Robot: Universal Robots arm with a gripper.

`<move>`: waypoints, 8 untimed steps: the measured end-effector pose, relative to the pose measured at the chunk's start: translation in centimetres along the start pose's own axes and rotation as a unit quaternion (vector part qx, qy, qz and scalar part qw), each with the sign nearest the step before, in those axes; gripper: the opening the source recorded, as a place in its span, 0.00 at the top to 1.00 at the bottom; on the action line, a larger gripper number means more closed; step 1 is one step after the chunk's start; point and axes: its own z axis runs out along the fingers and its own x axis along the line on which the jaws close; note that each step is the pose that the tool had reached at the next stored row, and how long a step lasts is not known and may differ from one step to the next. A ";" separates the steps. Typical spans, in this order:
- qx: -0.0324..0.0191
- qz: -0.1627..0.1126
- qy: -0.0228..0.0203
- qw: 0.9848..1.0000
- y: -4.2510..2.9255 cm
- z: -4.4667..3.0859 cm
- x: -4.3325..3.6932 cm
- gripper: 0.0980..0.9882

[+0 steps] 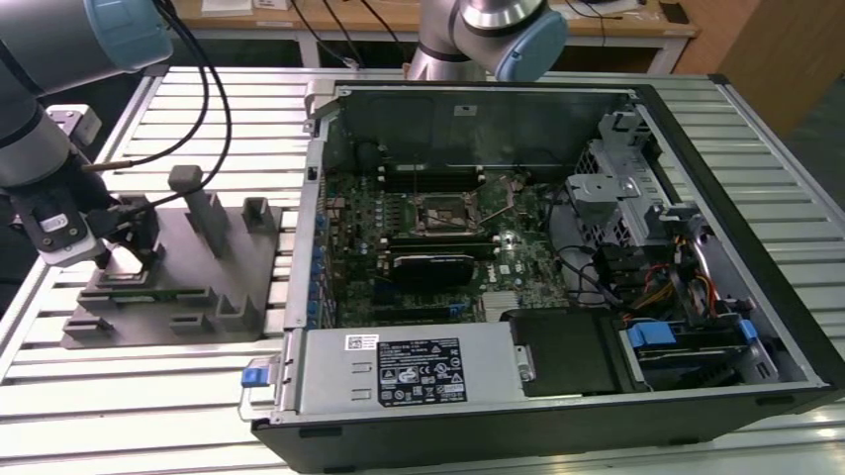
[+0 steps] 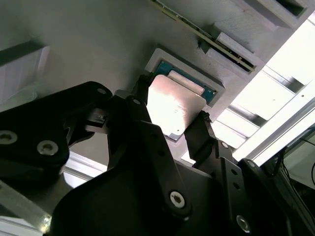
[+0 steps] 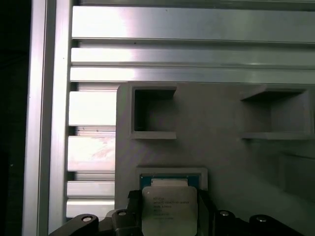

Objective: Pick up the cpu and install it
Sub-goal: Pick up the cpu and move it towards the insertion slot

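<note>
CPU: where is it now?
In both wrist views the cpu is at the fixture's recess, by the gripper, on the exterior view's left beside the case.

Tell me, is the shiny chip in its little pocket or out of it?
In, it seems: the cpu sits within the pocket rim of the grey fixture, the claw shut on its sides. Slightly lifted? Cannot tell.

The cpu point(image 2: 177, 101): smooth silvery-grey metal top plate with a soft sheen. Gripper point(image 2: 171, 112): matt black fingers point(image 2: 147, 130) with bright metal screw heads point(image 2: 177, 199). Fixture point(image 3: 221, 110): matt grey plastic, even-toned. Table point(image 1: 145, 416): ribbed bare aluminium slats, glossy where lit. Computer case point(image 1: 528, 447): black outer shell and dull grey sheet metal inside.
</note>
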 end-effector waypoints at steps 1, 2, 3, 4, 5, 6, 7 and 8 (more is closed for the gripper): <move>0.000 0.000 0.000 1.000 0.00 -0.09 0.00 0.50; 0.000 0.000 0.000 1.000 0.01 -0.16 0.00 0.50; 0.000 0.000 0.000 1.000 0.02 -0.25 -0.01 0.50; 0.000 0.000 0.000 1.000 0.02 -0.36 -0.01 0.50; 0.000 0.000 0.000 1.000 0.03 -0.46 -0.01 0.50; 0.000 0.000 0.000 1.000 0.03 -0.56 -0.01 0.50; 0.000 0.000 0.000 1.000 0.04 -0.68 -0.02 0.50; 0.000 0.000 0.000 1.000 0.05 -0.79 -0.02 0.50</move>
